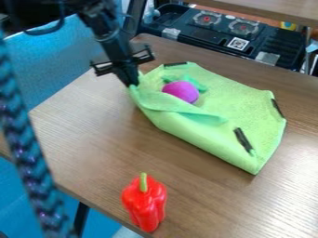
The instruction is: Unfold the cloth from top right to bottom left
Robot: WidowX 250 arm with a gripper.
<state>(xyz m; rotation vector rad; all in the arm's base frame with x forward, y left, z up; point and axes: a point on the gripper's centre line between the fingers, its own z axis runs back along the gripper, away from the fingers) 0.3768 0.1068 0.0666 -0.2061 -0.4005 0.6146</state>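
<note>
Looked to be partway through the opening-out step, going by the flap (pixel 195 130) turned in along the 7 o'clock side of the green cloth (pixel 248 102) and not yet laid out. Found the black gripper (pixel 131 83) toward 11 o'clock from the middle of the view, apparently clenched on the cloth's edge at its 10 o'clock end, with fabric drawn up against the tips.

Called next, by judgement, for a low, steady pull of that edge outward toward 7 or 8 o'clock, then for a release once flat on the wooden table (pixel 93 121). Needed a stop short of the red pepper (pixel 144 202), standing well apart from the cloth at about 7 o'clock. Needed care also over the purple toy (pixel 181 91), resting on the cloth toward 11 o'clock from its middle, just beside the turned-in part and likely to roll or drag along with a sharp tug.

Lay, as to the cloth, on the table between the middle of the view and 3 o'clock. Ran lengthwise from about 10 or 11 o'clock down to 4 or 5 o'clock, roughly along the turned-in side. Pointed with its sharpest corner toward 5 o'clock, and spread broader and flatter toward 2 o'clock.
</note>
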